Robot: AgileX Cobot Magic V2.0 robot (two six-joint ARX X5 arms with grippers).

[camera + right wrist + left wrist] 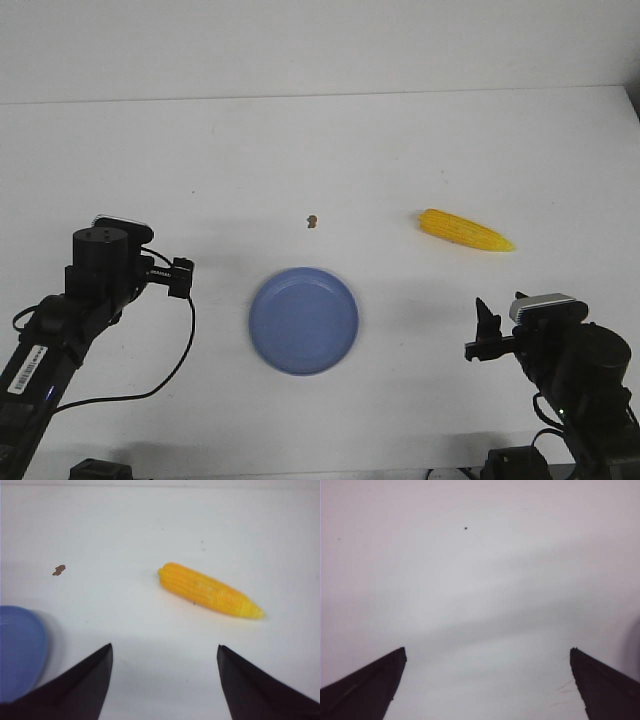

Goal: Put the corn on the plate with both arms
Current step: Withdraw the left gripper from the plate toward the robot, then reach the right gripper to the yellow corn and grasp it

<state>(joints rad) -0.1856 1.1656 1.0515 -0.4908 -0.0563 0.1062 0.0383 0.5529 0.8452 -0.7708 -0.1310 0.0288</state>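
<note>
The yellow corn (466, 231) lies flat on the white table at the right, its pointed end to the right. It also shows in the right wrist view (210, 591), ahead of my right gripper (164, 646), which is open and empty. In the front view the right gripper (487, 325) sits in front of the corn and right of the plate. The blue plate (303, 320) lies empty at the table's middle; its edge shows in the right wrist view (20, 650). My left gripper (182, 277) is left of the plate, open and empty over bare table (487, 650).
A tiny brown speck (312, 220) lies on the table behind the plate, also seen in the right wrist view (58, 570). A black cable (170, 370) loops on the table beside the left arm. The table's back edge (320, 95) meets a white wall.
</note>
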